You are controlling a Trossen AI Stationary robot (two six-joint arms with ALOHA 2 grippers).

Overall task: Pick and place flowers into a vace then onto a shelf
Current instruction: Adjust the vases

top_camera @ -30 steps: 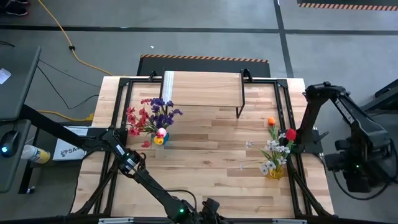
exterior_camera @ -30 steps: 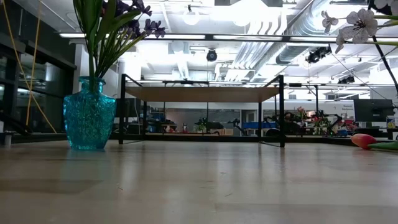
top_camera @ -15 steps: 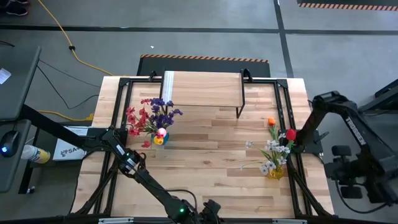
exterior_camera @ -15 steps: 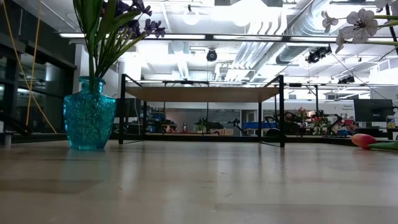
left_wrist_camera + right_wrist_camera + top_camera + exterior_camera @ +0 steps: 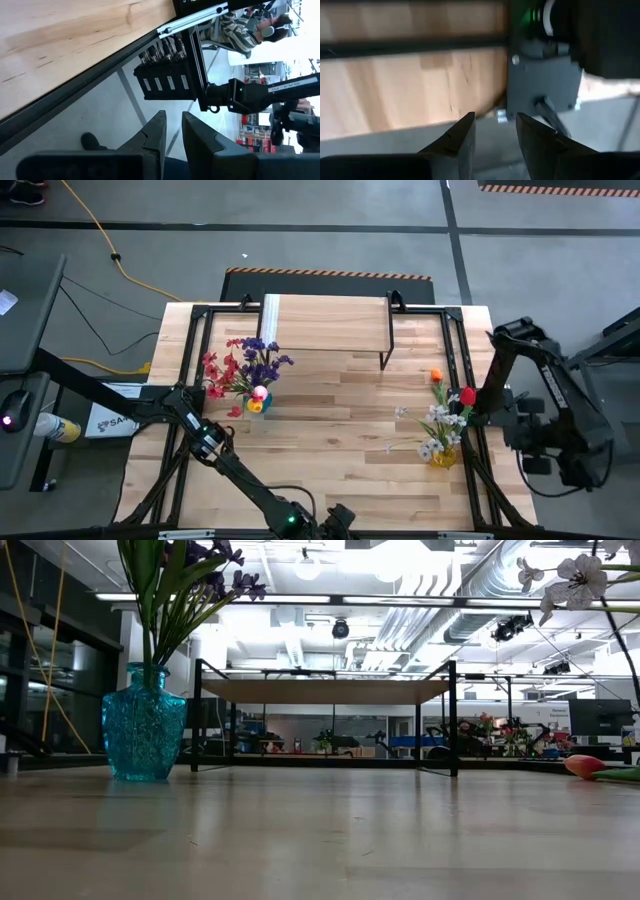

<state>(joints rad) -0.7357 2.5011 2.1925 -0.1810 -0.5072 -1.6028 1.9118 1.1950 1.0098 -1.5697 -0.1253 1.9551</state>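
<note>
Against the earlier high views, only the right arm (image 5: 545, 415) differs. Was folded tall at the right edge a second ago, then swung lower and slightly left. Now sits bent just off the table (image 5: 330, 430) at middle right, elbow near the upper right corner of the boards.

Everything else as before:
- Left arm (image 5: 215, 445) stretched from lower left toward bottom centre, unmoved.
- Blue vase (image 5: 257, 403) at centre-left, upright on the table, holding purple and red flowers (image 5: 250, 363) that spread toward the upper left. In the low view, at far left, with stems rising out of the frame.
- Second bunch, white blooms (image 5: 440, 425) with an orange and a red one, at centre-right above a yellow pot (image 5: 443, 456). Close to the right arm; contact not clear.
- Red bloom (image 5: 584, 765) lying on the boards at the low view's right edge, a white one high in its upper right corner.
- Shelf (image 5: 325, 322) at top centre, bare, white strip at its left end; close beside the purple and red bunch, well apart from the white one.

Left gripper (image 5: 173, 116): narrow slit between the fingers, nothing in it, facing the table edge and floor. Place in the high view cannot be told.

Right gripper (image 5: 495, 117): moderately parted, holding nothing, facing the boards and a dark housing.
</note>
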